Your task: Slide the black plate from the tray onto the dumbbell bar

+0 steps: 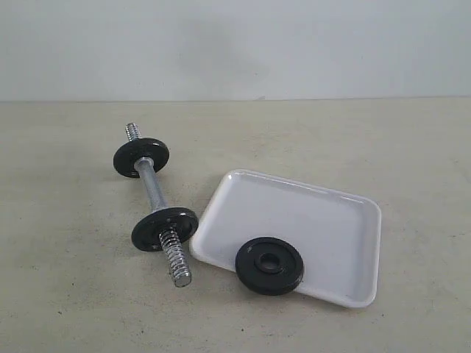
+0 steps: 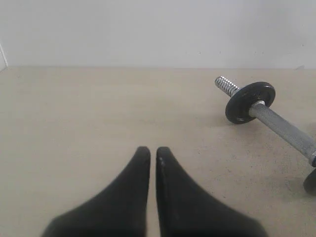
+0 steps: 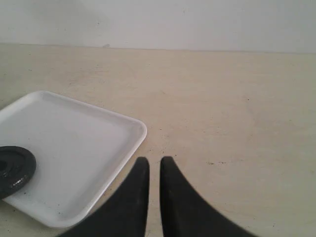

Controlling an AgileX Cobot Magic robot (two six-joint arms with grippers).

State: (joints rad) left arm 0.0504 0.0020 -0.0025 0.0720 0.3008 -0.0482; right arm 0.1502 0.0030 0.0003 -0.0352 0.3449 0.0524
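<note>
Beige matte tabletop, faintly speckled, scuffed. Plain pale wall rising behind its far edge. Soft, even light.

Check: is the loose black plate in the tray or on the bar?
In the tray: the black plate lies there, apart from the dumbbell bar.

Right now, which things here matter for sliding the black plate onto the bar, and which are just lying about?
For the job:
- the black plate, lying at the tray's near rim
- the tray
- the dumbbell bar

Not needed:
- the far disc, already on the bar
- the near disc, also on the bar
</note>
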